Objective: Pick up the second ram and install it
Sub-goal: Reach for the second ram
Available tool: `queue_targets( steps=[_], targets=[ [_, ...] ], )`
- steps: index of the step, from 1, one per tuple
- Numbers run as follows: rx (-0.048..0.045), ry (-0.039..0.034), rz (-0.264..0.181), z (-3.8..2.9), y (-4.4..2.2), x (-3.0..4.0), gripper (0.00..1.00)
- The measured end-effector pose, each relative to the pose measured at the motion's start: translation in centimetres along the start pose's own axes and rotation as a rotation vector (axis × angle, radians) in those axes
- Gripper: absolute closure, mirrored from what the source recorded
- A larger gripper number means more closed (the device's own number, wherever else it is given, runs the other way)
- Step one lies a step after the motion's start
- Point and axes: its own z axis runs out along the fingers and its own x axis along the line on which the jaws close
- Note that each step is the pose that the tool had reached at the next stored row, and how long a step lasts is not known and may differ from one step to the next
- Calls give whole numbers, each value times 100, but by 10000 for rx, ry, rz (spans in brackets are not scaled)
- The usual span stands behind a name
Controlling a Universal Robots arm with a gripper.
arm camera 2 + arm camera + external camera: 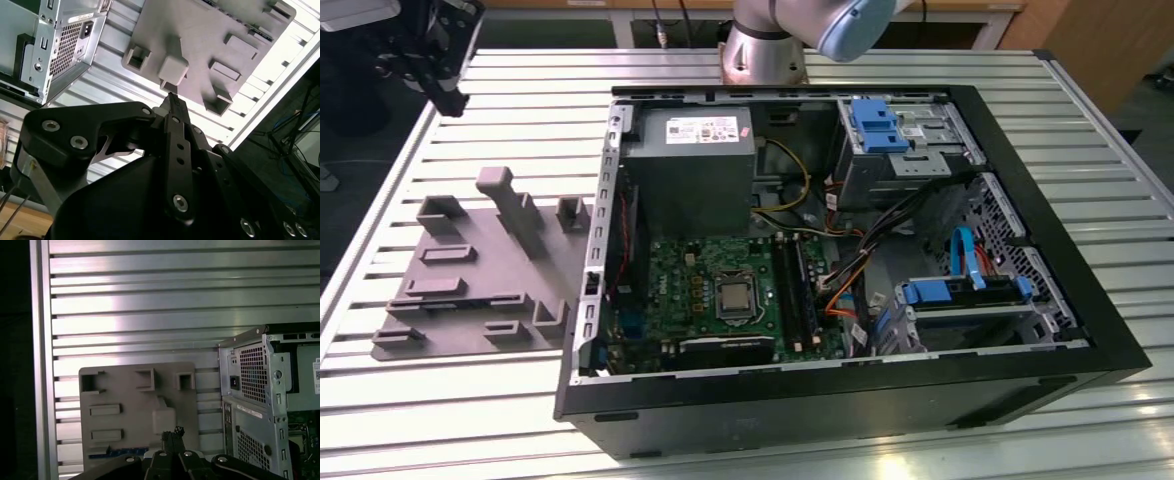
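I read my pincer pressed together, empty, over the grey fixture plate; second ram rests in it.

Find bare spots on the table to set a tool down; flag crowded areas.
Free: bare slats of the table between the grey fixture plate and the far edge in the exterior view; also the slats in front of the plate, beside the computer case. Crowded: the plate's upright posts and the case's cabled interior.
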Motion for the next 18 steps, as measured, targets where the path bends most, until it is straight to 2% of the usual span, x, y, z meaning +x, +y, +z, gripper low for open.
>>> queue_targets(
  steps=[18],
  targets=[
    [0, 0, 0, -7, -12, 165, 89]
  ],
)
